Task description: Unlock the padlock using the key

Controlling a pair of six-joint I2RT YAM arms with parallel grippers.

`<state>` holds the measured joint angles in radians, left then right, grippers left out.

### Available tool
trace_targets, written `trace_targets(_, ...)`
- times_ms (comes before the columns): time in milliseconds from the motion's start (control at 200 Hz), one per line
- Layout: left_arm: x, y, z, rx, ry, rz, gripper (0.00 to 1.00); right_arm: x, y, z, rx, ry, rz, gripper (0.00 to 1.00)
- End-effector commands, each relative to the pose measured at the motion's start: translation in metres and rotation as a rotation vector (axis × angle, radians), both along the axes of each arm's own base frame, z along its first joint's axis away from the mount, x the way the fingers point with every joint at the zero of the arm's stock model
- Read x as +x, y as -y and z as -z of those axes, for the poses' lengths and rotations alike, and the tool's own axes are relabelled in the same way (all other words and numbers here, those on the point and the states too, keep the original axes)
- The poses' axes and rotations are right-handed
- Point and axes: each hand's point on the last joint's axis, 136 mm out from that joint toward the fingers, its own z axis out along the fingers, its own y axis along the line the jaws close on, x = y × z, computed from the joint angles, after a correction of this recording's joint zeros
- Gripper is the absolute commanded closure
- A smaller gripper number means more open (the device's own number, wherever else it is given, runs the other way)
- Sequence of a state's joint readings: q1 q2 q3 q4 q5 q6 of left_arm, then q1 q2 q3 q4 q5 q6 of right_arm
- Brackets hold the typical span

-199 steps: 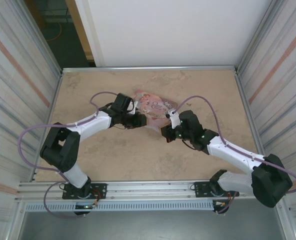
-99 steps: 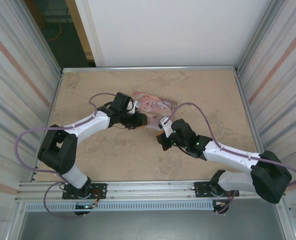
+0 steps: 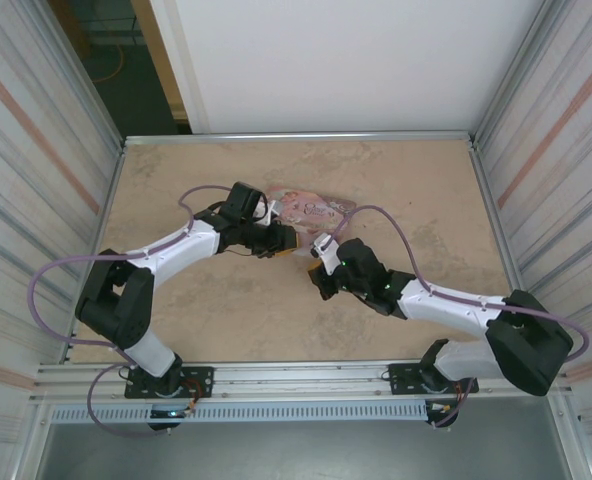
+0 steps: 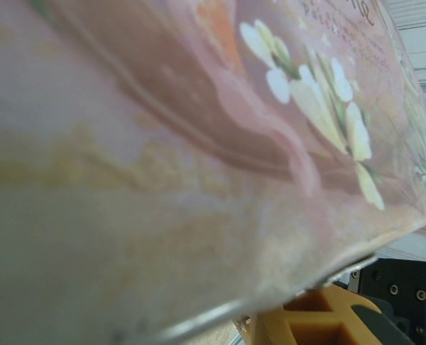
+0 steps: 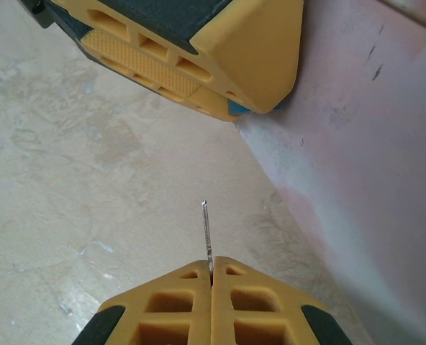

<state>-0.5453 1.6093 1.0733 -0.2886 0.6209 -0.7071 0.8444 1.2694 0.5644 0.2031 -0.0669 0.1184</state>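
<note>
From above I see the left pincer [image 3: 284, 240] at the near edge of the pink printed tin [image 3: 311, 210] on the mottled beige bench [image 3: 406, 190], with the right pincer [image 3: 319, 278] just beside it. My left wrist camera gives the tin's glossy flowered face, blurred. From the right wrist, the right pincer is fully shut on a thin metal key [image 5: 207, 230] pointing straight ahead at the left pincer's blocky yellow tips, which are narrowly closed on a sliver of blue padlock [image 5: 236, 108], key and padlock apart.
</note>
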Motion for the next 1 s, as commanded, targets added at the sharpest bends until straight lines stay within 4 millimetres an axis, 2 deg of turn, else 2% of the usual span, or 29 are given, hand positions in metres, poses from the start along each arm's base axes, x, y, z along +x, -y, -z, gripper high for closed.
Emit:
trace_targets(0, 0.002, 0.014, -0.045, -0.106, 0.087, 0.050, 1.00, 0.005, -0.003, 0.001, -0.010, 0.041, -0.003, 1.00)
trace_targets(356, 0.000, 0.012, -0.043, -0.099, 0.080, 0.050, 1.00, 0.014, -0.009, 0.001, -0.015, 0.058, 0.000, 1.00)
trace_targets(997, -0.001, 0.011, -0.039, -0.093, 0.070, 0.049, 1.00, 0.032, -0.009, -0.007, 0.028, 0.074, 0.036, 1.00)
